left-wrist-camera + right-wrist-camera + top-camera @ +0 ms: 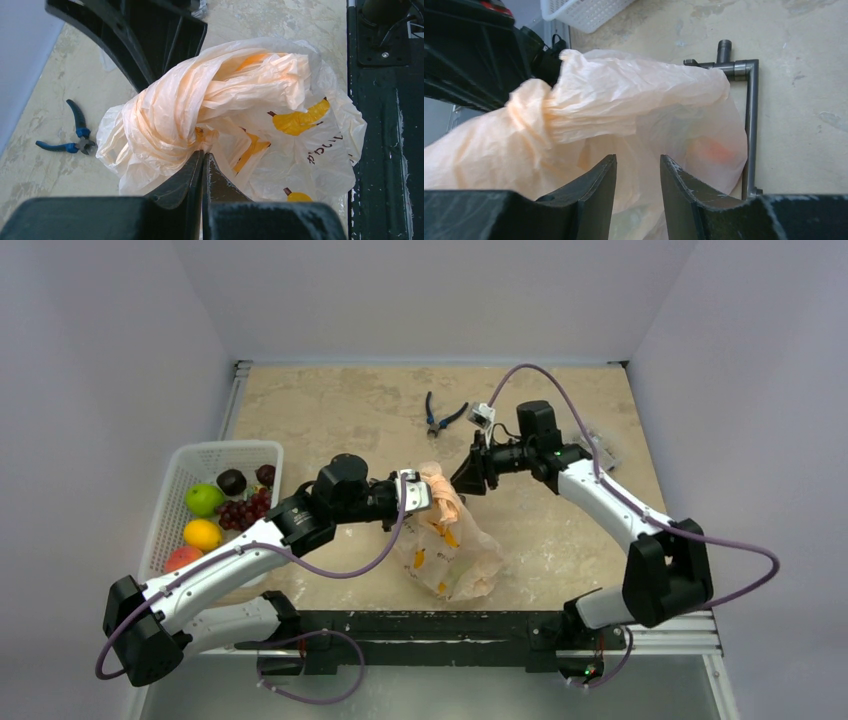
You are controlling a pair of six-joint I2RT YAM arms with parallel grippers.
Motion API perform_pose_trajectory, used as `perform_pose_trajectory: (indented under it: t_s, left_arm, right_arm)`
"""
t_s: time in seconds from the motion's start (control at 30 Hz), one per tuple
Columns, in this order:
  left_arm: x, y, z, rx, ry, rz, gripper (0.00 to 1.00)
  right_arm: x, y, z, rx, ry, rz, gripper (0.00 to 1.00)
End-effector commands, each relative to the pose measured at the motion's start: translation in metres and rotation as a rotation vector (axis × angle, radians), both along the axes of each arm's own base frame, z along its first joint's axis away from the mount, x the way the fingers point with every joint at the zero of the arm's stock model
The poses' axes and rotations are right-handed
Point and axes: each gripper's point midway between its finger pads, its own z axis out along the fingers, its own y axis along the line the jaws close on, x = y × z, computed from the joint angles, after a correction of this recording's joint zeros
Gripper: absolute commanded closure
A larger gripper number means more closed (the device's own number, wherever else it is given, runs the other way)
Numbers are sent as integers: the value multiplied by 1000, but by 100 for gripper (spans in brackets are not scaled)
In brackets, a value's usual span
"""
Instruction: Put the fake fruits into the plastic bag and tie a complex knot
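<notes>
1. From above: the plastic bag [452,545] hangs above the table [330,410] between the two arms, and its top is wrung into a peach rope. The left gripper [428,492] is clamped on that rope. The right gripper [464,478] hovers just beside it on the far side. The fake fruits [215,515] sit in the white basket [200,450] at the left edge, well apart from the bag. I can see a green one, a citrus, grapes and a dark ball. Blue-handled pliers [443,418] lie farther back.
2. Left wrist: the jaws are pressed tight together, pinching a fold of film at their tips. The bag, with its yellow prints, fills the view. The twisted part arcs up toward the other arm's black fingers [150,45]. The pliers lie off to the left.
3. Right wrist: here the jaws stand apart, released, and bag film shows through the gap just beyond the tips. An orange-red blur glows through the film, but I cannot tell what it is. A corner of the basket shows at the top, and a metal bracket [751,115] lies to the right.
</notes>
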Motion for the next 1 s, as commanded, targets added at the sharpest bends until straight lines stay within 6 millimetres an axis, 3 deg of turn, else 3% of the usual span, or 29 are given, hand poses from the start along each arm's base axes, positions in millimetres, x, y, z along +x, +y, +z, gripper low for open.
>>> perform_pose_trajectory:
  t_s: [0.0, 0.17, 0.3, 0.53, 0.77, 0.97]
  left_arm:
    - [3, -3, 24, -54, -53, -3, 100]
    - [-3, 1, 19, -42, -40, -15, 100]
    - [-8, 0, 13, -30, -21, -43, 100]
    - [-22, -4, -2, 10, -7, -123, 100]
    - [-25, -3, -17, 59, 11, -151, 100]
    - [-17, 0, -23, 88, 6, -111, 100]
  right_arm:
    - [-2, 24, -7, 56, -22, 68, 64]
    - [-40, 30, -10, 93, 60, 168, 73]
    - [-57, 29, -7, 123, 95, 217, 77]
    - [-62, 36, 5, 172, 122, 246, 74]
    - [-64, 45, 18, 212, 125, 253, 71]
    - [-69, 45, 15, 206, 131, 273, 70]
